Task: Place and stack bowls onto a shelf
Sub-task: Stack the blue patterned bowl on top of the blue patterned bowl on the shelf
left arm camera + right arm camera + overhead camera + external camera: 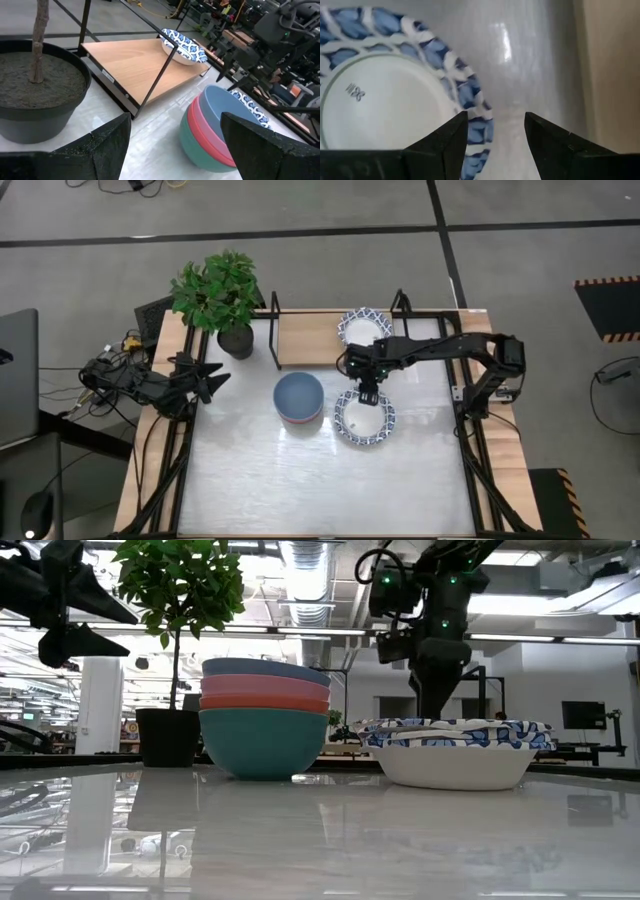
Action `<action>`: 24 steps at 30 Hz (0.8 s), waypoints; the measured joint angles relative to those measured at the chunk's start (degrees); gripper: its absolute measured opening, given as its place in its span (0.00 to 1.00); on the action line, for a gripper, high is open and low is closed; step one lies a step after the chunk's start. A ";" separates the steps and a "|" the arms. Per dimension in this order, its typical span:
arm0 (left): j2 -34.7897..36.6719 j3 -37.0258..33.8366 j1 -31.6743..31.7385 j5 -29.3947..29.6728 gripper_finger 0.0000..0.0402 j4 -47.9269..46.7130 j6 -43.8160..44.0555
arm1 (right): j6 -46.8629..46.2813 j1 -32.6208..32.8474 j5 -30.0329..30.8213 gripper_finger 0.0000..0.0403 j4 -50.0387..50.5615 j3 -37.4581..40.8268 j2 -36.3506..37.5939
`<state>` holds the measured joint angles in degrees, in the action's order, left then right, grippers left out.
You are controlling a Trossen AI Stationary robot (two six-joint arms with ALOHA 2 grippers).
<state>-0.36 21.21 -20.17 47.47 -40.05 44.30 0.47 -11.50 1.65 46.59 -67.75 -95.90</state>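
Note:
A white bowl with a blue patterned rim (365, 420) sits on the pale tabletop, right of a stack of plain bowls (298, 398), blue in pink in red in teal (264, 725). Another patterned bowl (365, 327) rests on the wooden shelf (310, 340) at the far edge. My right gripper (367, 393) points down, open, over the near bowl's far rim (476, 117). One finger stands over the bowl's inside and the other outside it, over the table. No touch shows. My left gripper (175, 145) waits open at the table's left edge (208, 377).
A potted plant in a dark pot (225, 300) stands at the shelf's left end, close to my left gripper. The shelf's plank is bare left of its bowl. Bare tabletop (320, 480) stretches toward the near edge.

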 joint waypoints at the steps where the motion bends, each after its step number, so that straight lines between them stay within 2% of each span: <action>1: 0.00 0.00 -0.01 0.20 0.73 0.00 -0.01 | 0.00 -0.21 0.00 0.55 -0.21 0.00 0.02; 15: 0.00 0.00 -0.01 1.19 0.73 -0.04 -0.05 | 0.15 1.41 -4.57 0.55 -0.98 0.09 -5.23; 24: -0.01 0.00 0.00 1.23 0.73 0.00 -0.03 | -1.43 1.20 -2.83 0.55 1.57 -1.05 -1.96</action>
<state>-0.37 21.21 -20.17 48.71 -40.05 44.27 -0.96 -10.30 -1.17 48.16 -68.80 -97.86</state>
